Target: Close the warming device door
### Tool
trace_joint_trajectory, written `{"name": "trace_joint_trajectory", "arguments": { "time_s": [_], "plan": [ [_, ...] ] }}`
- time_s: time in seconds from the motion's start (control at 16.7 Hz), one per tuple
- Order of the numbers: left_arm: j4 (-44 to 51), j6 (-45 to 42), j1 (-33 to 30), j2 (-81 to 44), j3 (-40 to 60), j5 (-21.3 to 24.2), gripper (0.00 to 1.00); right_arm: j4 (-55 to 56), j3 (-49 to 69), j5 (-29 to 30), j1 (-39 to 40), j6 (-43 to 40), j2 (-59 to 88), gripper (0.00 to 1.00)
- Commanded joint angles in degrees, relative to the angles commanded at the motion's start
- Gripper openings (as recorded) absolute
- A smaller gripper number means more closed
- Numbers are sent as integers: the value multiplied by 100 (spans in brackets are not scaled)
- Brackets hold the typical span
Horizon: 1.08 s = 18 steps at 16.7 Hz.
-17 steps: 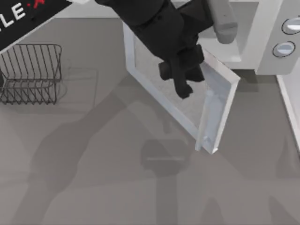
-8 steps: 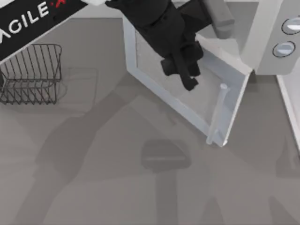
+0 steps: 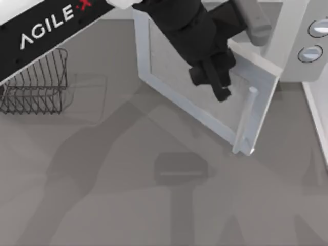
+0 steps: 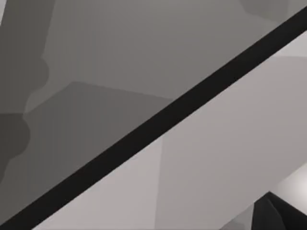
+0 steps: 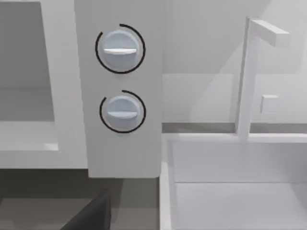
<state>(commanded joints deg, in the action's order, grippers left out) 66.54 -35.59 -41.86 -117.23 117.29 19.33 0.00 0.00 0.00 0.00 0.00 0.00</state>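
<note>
Left gripper (image 3: 218,82) is pressed up against the half-open door (image 3: 205,97) of the microwave (image 3: 294,46); can't tell if it's spread or pinched.

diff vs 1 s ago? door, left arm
The left gripper has moved toward the top view's right, staying against the door. The door's free edge, with its handle, swung right with it toward the microwave, so the opening is narrower but not shut. Nothing was gripped or released. The wire rack and the knobs are unchanged.
</note>
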Motion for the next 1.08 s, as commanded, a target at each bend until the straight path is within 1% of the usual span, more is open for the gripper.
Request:
{"name": "trace_joint_trajectory", "arguments": {
  "time_s": [0.42, 0.78, 1.08],
  "plan": [
    [0, 87, -42, -31, 94, -43, 0, 0, 0, 0, 0, 0, 0, 100],
    [104, 237, -179, -338, 558, -99, 0, 0, 0, 0, 0, 0, 0, 100],
    [104, 236, -165, -323, 567, -100, 0, 0, 0, 0, 0, 0, 0, 100]
  ]
}}
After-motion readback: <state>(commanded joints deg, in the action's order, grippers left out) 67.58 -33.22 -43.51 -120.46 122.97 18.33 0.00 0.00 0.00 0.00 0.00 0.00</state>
